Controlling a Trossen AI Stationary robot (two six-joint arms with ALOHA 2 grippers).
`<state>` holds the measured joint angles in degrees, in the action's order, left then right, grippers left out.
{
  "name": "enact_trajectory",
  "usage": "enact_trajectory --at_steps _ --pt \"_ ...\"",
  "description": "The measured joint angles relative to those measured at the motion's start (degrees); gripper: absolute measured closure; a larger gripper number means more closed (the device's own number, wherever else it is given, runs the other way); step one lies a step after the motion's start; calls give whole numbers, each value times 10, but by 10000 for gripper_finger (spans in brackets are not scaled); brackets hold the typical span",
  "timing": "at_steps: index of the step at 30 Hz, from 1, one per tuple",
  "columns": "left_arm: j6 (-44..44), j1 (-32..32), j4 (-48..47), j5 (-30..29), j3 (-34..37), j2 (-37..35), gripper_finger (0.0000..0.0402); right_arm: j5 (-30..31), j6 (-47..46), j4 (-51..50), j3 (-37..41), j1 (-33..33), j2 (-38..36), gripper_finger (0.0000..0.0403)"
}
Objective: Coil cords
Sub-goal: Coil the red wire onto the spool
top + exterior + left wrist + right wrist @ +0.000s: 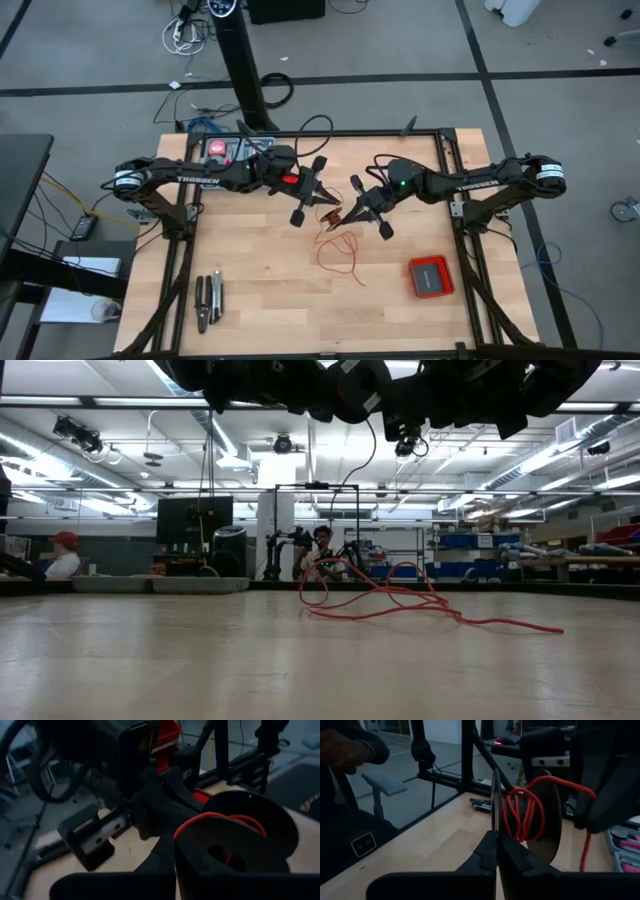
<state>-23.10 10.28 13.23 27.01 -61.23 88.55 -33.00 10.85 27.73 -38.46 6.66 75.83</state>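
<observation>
Both end effectors meet above the middle of the counter, a little toward its far edge, and the winding is part done. The left end effector (325, 205) has its fingers together; in its wrist view they look clamped on the red cord coming off the black spool (250, 827), though the exact contact is dark and hard to read. The right end effector (345, 215) also has its fingers together, pinched on the spool's thin flange as its own wrist view shows (495, 855). Several turns of the cord (522, 815) already sit on the spool, while the rest trails down in loose loops (338, 255) on the counter toward its near edge, well apart from the red box (430, 276) near the right edge and the pliers (208, 300) near the left.

To do this step well, I judge one end effector should keep the spool steady while the other feeds cord under light tension, so each turn lands between the flanges. Slack loops could snag or slip off the rim.

Each arm reaches in from its side, forearm roughly level, wrist angled down toward the other
</observation>
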Motion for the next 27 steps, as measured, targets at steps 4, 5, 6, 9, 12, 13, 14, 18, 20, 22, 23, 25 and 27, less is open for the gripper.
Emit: enact_trajectory --at_steps 4,5,6,9,12,13,14,18,20,22,23,25,27 --pt "56 -3 29 -10 21 0 401 -29 -3 5 0 10 0 403" --pt "69 -4 38 -22 25 0 401 -39 -3 5 0 13 0 403" --pt "82 -5 45 -33 29 0 400 -46 -3 5 0 17 0 403" --pt "88 -12 53 -60 37 0 386 -60 -3 -9 0 31 0 403" --pt "87 -22 51 -96 38 1 355 -82 -2 -6 0 40 0 403" --pt "85 -23 51 -103 38 1 344 -87 -2 -3 0 41 0 403" --pt "84 -24 51 -108 38 1 334 -93 -2 -1 0 41 0 403" --pt "84 -23 61 -109 38 5 308 -95 7 4 0 41 0 403" --pt "84 -23 66 -108 38 7 304 -95 8 4 0 43 0 403" --pt "84 -23 76 -108 37 12 303 -95 8 5 0 46 0 403" --pt "84 -23 70 -107 38 13 303 -98 8 4 0 47 0 403" --pt "83 -21 67 -107 38 13 303 -108 0 3 0 49 0 403" --pt "83 -15 65 -107 38 10 303 -115 -6 -8 0 49 0 403"
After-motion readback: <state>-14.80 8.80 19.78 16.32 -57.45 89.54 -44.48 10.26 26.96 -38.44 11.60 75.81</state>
